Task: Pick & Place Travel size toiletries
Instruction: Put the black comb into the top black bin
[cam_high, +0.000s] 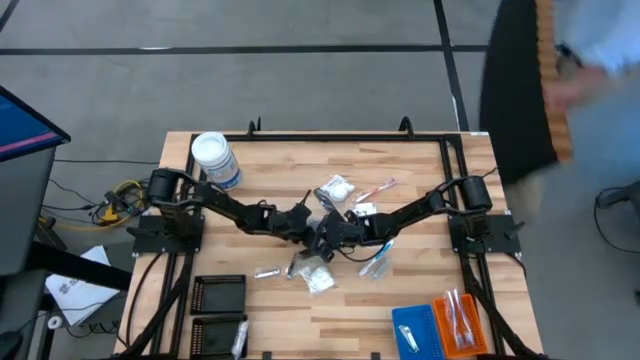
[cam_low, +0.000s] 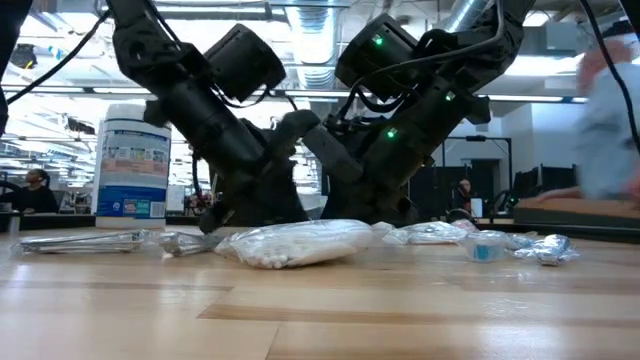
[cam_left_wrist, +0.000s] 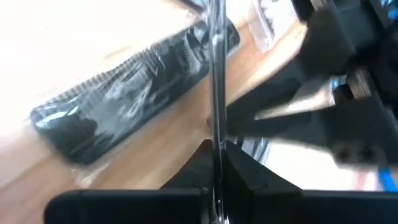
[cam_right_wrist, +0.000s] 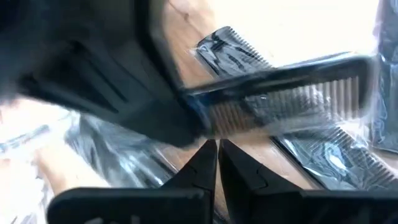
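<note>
Both arms meet at the table's middle among scattered toiletries. My left gripper (cam_high: 303, 222) (cam_left_wrist: 216, 149) is shut on a black comb in clear wrap (cam_right_wrist: 286, 87), seen edge-on as a thin line (cam_left_wrist: 216, 62) in its own view. My right gripper (cam_high: 328, 235) (cam_right_wrist: 216, 146) is shut, its tips just under that comb's teeth. More wrapped black combs (cam_left_wrist: 137, 87) (cam_right_wrist: 336, 162) lie flat on the wood. White sachets (cam_high: 335, 190) (cam_high: 318, 277) (cam_low: 300, 243), a red toothbrush (cam_high: 376, 188), a blue toothbrush (cam_high: 378, 262) and a silvery piece (cam_high: 267, 271) lie around the grippers. My left gripper pinches the wrapped comb between its two fingers by one end (cam_right_wrist: 199, 102). The comb stands on edge in the hold and reaches out level, lifted clear of the combs below. My right gripper's shut tips are right below the comb's teeth (cam_right_wrist: 214, 124); whether they touch it I cannot tell.
A big white-lidded jar (cam_high: 215, 160) (cam_low: 132, 165) stands at the far left. Two black trays (cam_high: 218, 295) sit at the near left edge, a blue tray (cam_high: 412, 328) and an orange tray (cam_high: 460, 320) at the near right. A person (cam_high: 590, 60) moves beyond the far right corner.
</note>
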